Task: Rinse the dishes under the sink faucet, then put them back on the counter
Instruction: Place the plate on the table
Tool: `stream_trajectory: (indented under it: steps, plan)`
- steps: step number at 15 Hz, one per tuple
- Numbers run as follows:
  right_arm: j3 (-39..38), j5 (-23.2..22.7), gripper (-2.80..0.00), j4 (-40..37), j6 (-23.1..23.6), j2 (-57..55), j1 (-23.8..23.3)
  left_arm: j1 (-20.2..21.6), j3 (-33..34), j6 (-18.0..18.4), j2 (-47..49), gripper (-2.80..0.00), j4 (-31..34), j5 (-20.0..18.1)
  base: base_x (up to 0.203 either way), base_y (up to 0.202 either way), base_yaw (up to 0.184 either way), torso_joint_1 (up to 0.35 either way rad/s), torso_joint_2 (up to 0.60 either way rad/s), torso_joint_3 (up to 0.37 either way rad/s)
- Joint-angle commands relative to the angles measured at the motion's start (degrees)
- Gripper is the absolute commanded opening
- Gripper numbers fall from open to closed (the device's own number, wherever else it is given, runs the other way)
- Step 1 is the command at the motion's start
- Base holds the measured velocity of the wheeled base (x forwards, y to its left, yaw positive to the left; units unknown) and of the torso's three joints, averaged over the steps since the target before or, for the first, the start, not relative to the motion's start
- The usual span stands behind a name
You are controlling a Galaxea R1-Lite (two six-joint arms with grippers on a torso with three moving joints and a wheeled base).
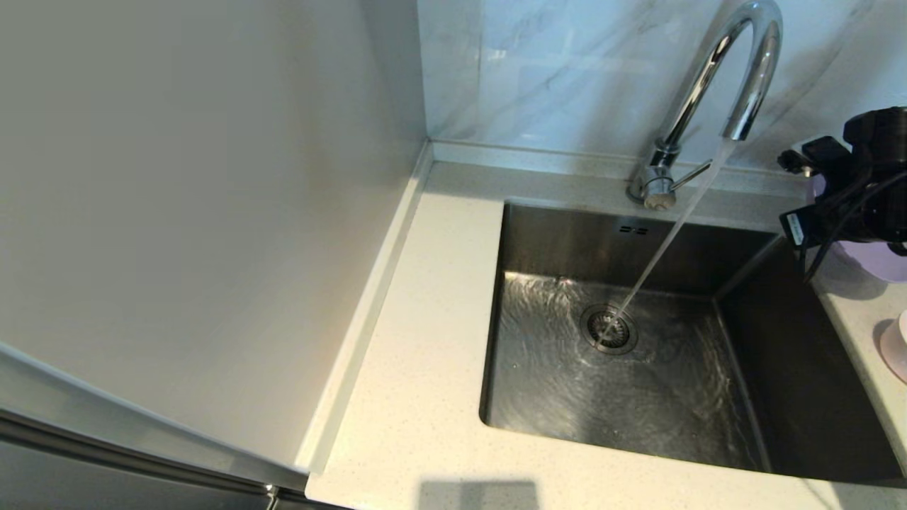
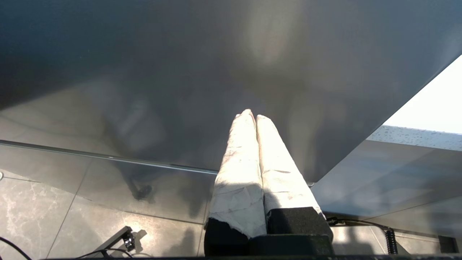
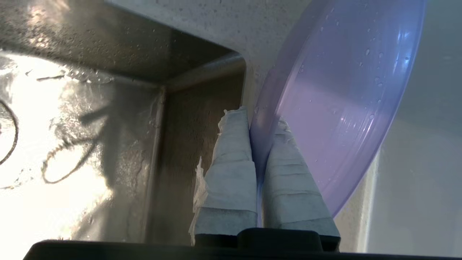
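Observation:
Water runs from the chrome faucet [image 1: 737, 78] into the steel sink [image 1: 538, 368], landing on the drain strainer [image 1: 608, 329]. My right gripper [image 3: 258, 121] is shut on the rim of the lilac plate [image 3: 346, 101], which is wet with drops and held tilted over the counter [image 3: 231, 21] at the sink's far right corner. In the head view the plate [image 1: 868, 261] shows under the black right wrist [image 1: 861, 184] at the right edge. A pale pink dish [image 1: 896, 347] sits on the counter at the right edge, cut off. My left gripper [image 2: 252, 115] is shut and empty, parked low beside a cabinet.
A wide strip of speckled counter [image 1: 418, 340] lies left of the sink, bounded by a raised edge and a plain wall [image 1: 198, 212]. The marble-veined wall [image 1: 567, 64] stands behind the faucet. The faucet's thin lever [image 1: 691, 175] points right.

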State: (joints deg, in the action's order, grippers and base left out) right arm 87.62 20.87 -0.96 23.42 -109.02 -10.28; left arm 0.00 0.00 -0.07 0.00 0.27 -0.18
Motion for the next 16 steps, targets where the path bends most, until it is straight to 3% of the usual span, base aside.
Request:
stream_trajectory:
  steps: [1, 16]
  plan:
    - [2.66, 0.73, -2.8, 0.0, 0.14, -3.47, -0.09, 0.0, 0.0, -0.01, 0.0, -2.8, 0.0, 0.01, 0.0, 0.0, 0.0, 0.0, 0.0, 0.0]
    - [11.36, 3.36, -2.8, -0.18, 0.49, -11.12, -2.91, 0.0, 0.0, -0.01, 0.0, -2.8, 0.0, 0.01, 0.0, 0.0, 0.0, 0.0, 0.0, 0.0]
